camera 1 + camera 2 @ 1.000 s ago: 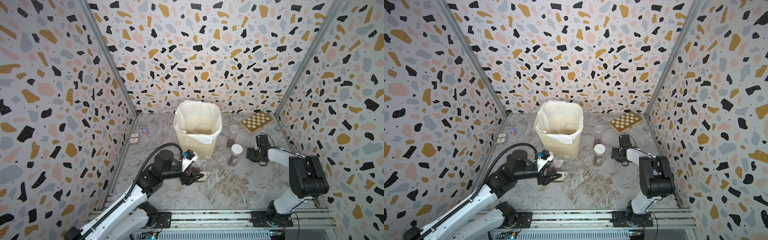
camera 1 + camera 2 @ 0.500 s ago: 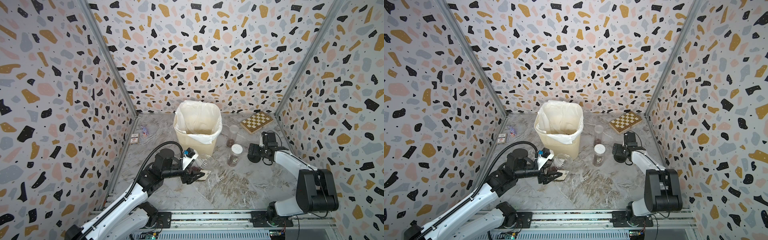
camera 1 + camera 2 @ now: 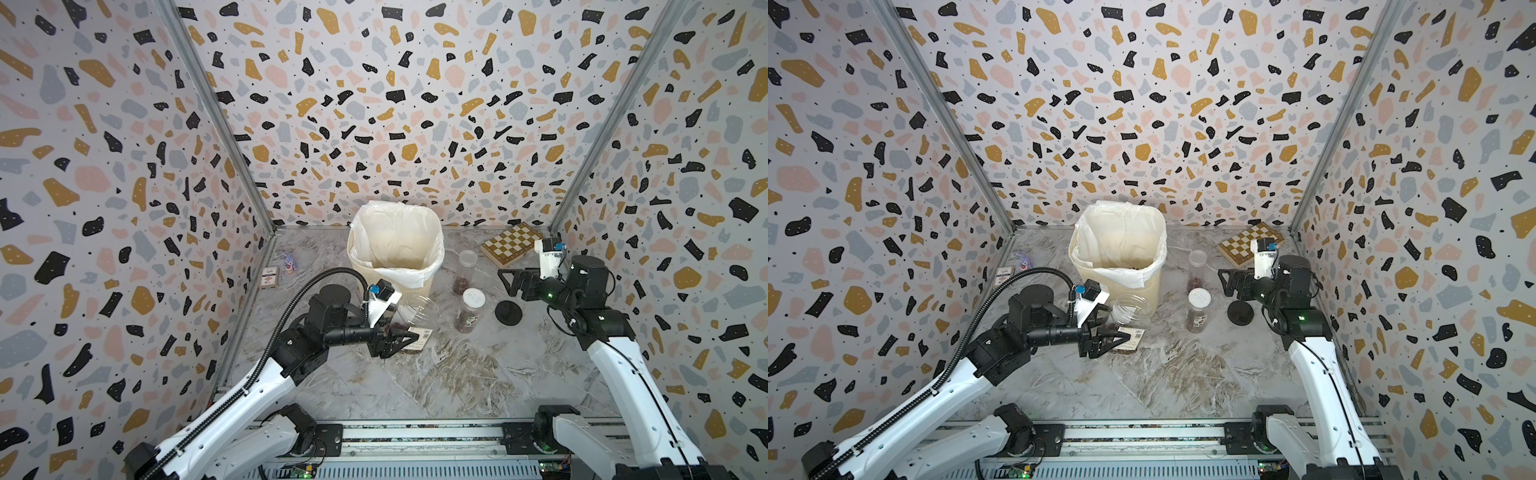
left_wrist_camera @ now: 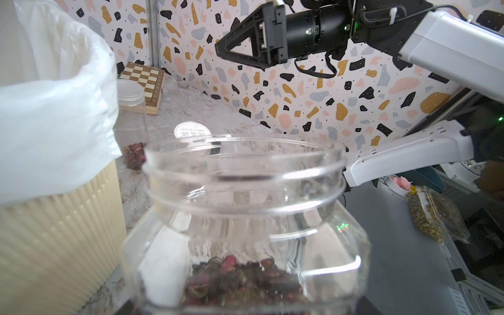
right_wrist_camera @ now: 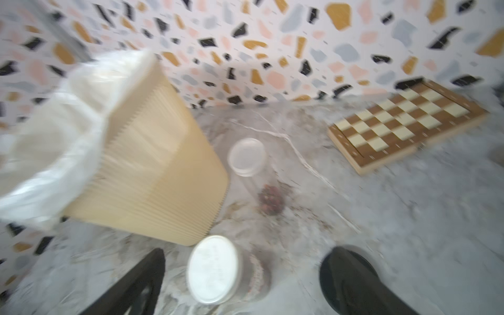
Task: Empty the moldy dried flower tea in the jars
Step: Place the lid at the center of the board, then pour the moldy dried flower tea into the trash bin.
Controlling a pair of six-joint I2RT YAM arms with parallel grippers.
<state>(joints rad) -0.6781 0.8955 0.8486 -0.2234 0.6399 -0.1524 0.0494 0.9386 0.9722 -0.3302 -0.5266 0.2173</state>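
My left tool [image 3: 400,343] is pinched on the lower body of the squat jar [image 4: 245,218], one finger on each side. The jar is lidless and leans away from the tool, with its open mouth close to the ribbed wall of the bin [image 4: 54,245]. I cannot tell whether its base touches the desk [image 3: 415,395]. The dried flower tea [image 4: 240,281] sits as a shallow dark red heap at the jar's bottom, right at my tool's tips. Past the jar's mouth stands the white-lidded jar [image 3: 469,311], and beyond that the tall tube [image 3: 465,270], both upright and capped, each with a little tea at the bottom. My right tool [image 3: 510,282] hangs in the air with its fingers spread wide and nothing between them. The black lid [image 3: 508,311] lies flat on the desk just below it, apart from the fingers. The two capped jars stand just ahead of this tool, the bin further on, and the chessboard [image 3: 509,245] lies off to its side by the back wall.
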